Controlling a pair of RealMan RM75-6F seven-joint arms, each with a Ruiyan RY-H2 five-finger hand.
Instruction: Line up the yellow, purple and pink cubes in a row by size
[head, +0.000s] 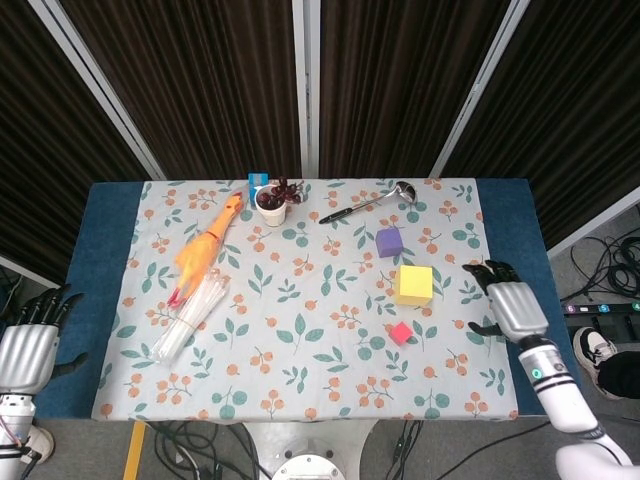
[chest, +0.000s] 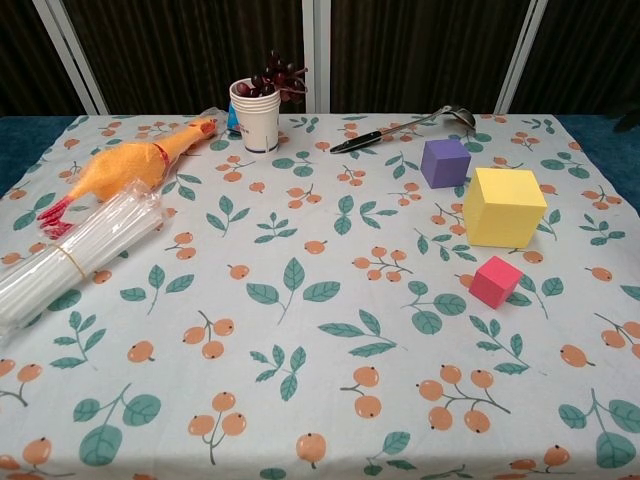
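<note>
Open patterned cloth (head: 300, 380) fills the lower centre. Pink cube (head: 401, 333), yellow cube (head: 413, 285) and purple cube (head: 389, 241) run up the right centre, close but apart. Right hand (head: 512, 305) hovers at right of the yellow cube, fingers spread, empty. Left hand (head: 28, 345) at lower left, off the table, fingers apart, empty.

No readable text, labels, brands or nos. anywhere in either view. The tablecloth (chest: 300, 330) carried only a leaf & berry print, no lettering. The small blue item (head: 257, 181) behind the paper cup (chest: 255, 115) was too small/blurred to tell if it had print. Cubes showed plain faces w/ no marks.
</note>
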